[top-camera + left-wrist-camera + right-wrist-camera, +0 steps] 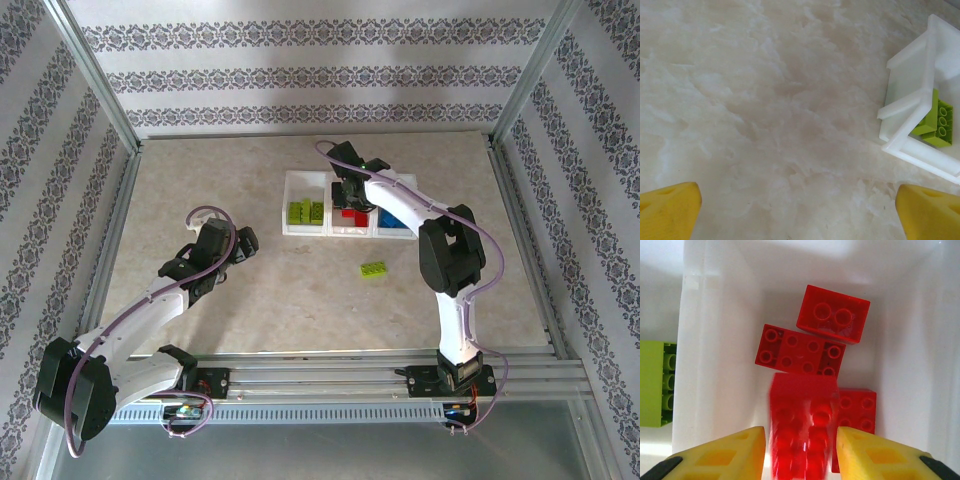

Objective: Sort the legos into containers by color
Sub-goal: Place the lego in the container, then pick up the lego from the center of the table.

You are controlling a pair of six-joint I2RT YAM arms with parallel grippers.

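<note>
Legos (306, 211) nearly sorted: your left gripper (797, 192), fingers spread wide, hangs over bare table (765, 100); one lime green studded brick (375, 268) lies loose, unsorted. Beyond, your right gripper (800, 432), fingers parted, straddles a blurred red brick (802, 400) over the white plastic tray (305, 185), middle compartment.

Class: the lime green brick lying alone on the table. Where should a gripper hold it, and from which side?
Pinch the lime green brick across its two long side faces, coming straight down from above. It lies flat on the table with bare space around it, so fingers should fit on both sides.
</note>
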